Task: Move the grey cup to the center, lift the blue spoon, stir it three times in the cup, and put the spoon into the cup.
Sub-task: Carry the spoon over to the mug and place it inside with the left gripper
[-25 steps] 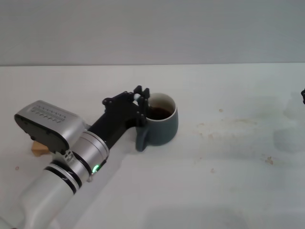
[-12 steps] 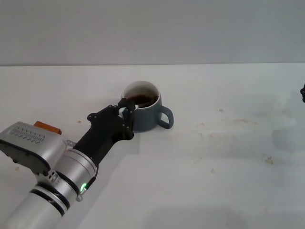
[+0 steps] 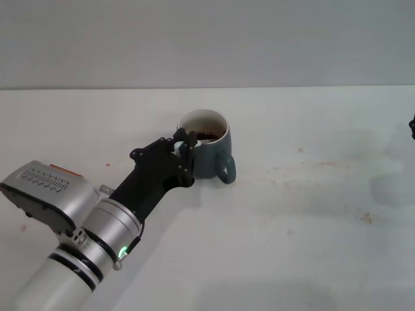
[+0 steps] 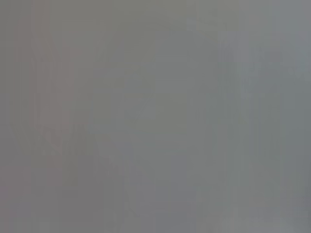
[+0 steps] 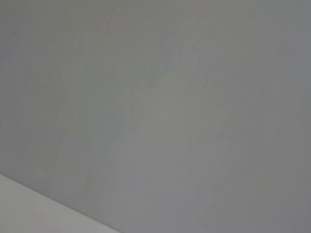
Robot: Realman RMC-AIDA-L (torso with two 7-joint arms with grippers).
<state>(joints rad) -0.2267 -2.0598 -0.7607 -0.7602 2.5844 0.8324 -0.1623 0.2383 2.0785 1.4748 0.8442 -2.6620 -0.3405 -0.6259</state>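
Cup: the cup (image 3: 209, 153) stands upright on the tabletop (image 3: 311, 214), its handle on the side nearest the camera and turned to the robot's right; dark liquid shows inside.
Left gripper: the left gripper (image 3: 183, 146) is against the cup's left rim, reaching in from the near left.
Jaws: whether they are pressed together on something cannot be told; a pale sliver shows between them beside the cup wall (possibly the spoon's handle, too small to be sure).
Spoon: not clearly identifiable anywhere around the cup.
Right gripper: only a dark edge shows far to the cup's right (image 3: 412, 127); its state cannot be told.
Wrist views: both show a blank grey field and nothing of the cup.
Block: an orange-brown block (image 3: 63, 170) peeks from behind the left arm, well to the cup's left.
Handling, cup: judged stiff, fairly heavy, glazed and slippery, breakable, and liable to spill; best taken by the wall or rim and kept level.
Handling, spoon: judged light, slim and rigid; best pinched high on the handle, clear of the liquid.
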